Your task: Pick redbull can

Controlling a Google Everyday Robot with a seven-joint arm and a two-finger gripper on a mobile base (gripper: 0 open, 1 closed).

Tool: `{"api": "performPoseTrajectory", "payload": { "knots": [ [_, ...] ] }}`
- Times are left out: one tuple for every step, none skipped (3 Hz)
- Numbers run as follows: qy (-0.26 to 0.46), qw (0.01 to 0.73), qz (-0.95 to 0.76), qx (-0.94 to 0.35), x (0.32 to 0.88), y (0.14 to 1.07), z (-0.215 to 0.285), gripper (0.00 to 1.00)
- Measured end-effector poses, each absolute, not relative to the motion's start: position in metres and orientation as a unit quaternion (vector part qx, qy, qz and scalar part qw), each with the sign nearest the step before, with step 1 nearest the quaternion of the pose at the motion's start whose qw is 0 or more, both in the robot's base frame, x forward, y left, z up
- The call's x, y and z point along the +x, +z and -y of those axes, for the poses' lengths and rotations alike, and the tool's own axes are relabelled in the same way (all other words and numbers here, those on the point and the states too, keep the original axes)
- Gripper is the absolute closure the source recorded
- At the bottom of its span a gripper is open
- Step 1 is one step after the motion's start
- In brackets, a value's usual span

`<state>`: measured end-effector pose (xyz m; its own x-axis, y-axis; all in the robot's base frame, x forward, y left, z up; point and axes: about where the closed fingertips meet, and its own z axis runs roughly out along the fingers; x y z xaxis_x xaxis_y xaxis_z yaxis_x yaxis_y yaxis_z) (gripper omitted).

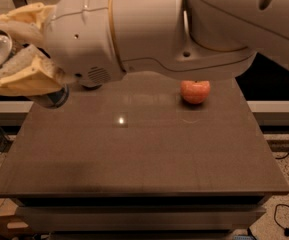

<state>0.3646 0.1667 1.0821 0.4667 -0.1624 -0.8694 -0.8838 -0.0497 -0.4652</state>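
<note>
The redbull can (53,98) is held tilted at the far left of the camera view, over the table's back left corner. Its dark lower end sticks out below the gripper and its shiny silver top shows at the left edge. My gripper (4,54) has cream padded fingers (19,76) closed above and below the can. The big white arm reaches in from the upper right and covers the back of the table.
A red apple (195,91) lies on the dark brown table (134,154) at the back right. The table's front edge runs across the lower part of the view, with floor and cables beyond its right corner.
</note>
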Motion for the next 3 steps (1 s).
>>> {"api": "performPoseTrajectory", "payload": {
  "knots": [
    [0.3, 0.564, -0.414, -0.648, 0.363, 1.101, -0.149, 1.0],
    [0.288, 0.568, -0.422, -0.646, 0.365, 1.111, -0.135, 1.0],
    [0.302, 0.586, -0.432, -0.616, 0.386, 1.101, -0.107, 1.0]
  ]
}}
